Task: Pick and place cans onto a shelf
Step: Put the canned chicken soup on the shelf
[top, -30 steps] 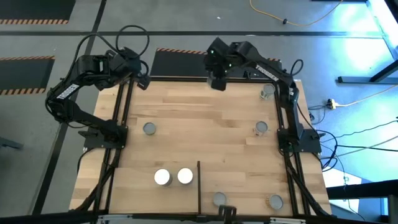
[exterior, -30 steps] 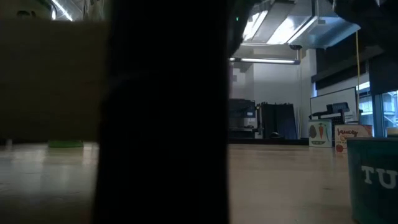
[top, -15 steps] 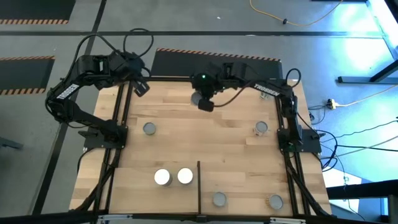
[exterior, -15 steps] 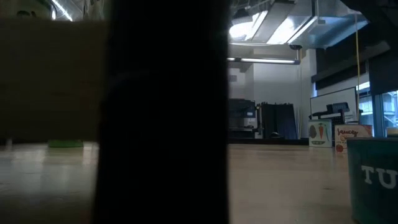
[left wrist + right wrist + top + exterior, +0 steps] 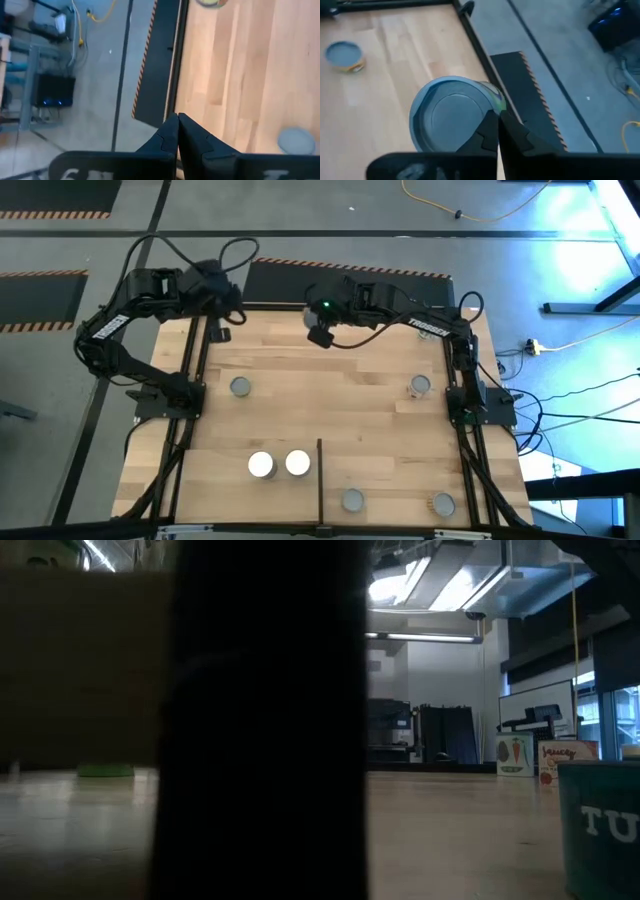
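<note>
Your right gripper (image 5: 496, 116) has its fingers drawn almost fully together, tips sitting on the rim of a grey-topped can (image 5: 447, 117). That can looks big and close under the wrist compared with the cans on the board, so I judge it pinched at the rim and off the surface. I can't see exactly how the pads bite. Its flat top faces up at the wrist, so the long axis runs out from the jaws, tilted.

The left gripper (image 5: 177, 120) is closed tight on nothing. It hangs over the far left edge of the shelf (image 5: 330, 420), beside the frame.

What matters for the coming move:
- The held can is directly below and just to one side of the right jaws, over the far edge of the board near its middle.
- The divider bar (image 5: 319, 475) lies well away from those jaws, running into the board from the near edge.
- Two white-topped cans (image 5: 279, 465) stand just left of the bar, and two more cans (image 5: 352, 500) are right of it.
- A loose can (image 5: 240, 387) is nearer the left jaws, and another can (image 5: 420, 386) is out toward the right arm's base.

Only the right arm has a load, so it is likely the one to carry it. Keep the can steady, since a rim pinch could let it swing.
</note>
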`<state>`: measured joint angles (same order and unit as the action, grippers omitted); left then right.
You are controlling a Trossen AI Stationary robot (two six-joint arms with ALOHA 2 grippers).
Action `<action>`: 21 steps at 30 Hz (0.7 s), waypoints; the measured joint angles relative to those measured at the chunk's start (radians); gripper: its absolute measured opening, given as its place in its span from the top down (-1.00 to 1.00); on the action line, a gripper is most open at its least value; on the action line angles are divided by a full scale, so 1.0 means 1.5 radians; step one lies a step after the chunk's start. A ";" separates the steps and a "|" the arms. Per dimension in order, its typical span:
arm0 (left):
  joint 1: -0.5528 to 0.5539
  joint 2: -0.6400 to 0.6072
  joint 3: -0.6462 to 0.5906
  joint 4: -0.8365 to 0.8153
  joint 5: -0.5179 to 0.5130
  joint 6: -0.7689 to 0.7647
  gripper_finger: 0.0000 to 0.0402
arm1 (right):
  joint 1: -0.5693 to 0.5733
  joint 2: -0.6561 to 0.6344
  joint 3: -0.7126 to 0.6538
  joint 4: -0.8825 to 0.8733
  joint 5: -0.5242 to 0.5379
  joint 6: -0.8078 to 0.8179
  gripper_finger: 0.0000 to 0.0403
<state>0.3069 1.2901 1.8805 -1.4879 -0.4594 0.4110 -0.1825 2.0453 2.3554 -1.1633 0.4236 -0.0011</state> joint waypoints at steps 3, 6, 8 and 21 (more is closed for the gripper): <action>0.000 0.000 0.000 0.030 0.000 0.012 1.00 | 0.000 0.000 0.000 0.016 0.018 -0.001 0.99; 0.000 0.000 0.000 0.056 0.001 0.016 1.00 | 0.000 0.000 0.000 0.027 0.019 -0.002 0.99; 0.000 0.000 0.000 0.061 0.005 0.016 1.00 | 0.000 0.000 0.000 0.032 0.019 -0.002 0.99; 0.000 0.026 0.001 0.073 0.021 -0.044 0.84 | -0.003 0.000 0.000 0.033 0.019 -0.003 0.99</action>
<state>0.3073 1.3296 1.8812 -1.3778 -0.4274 0.3451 -0.1877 2.0453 2.3554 -1.1137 0.4519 -0.0059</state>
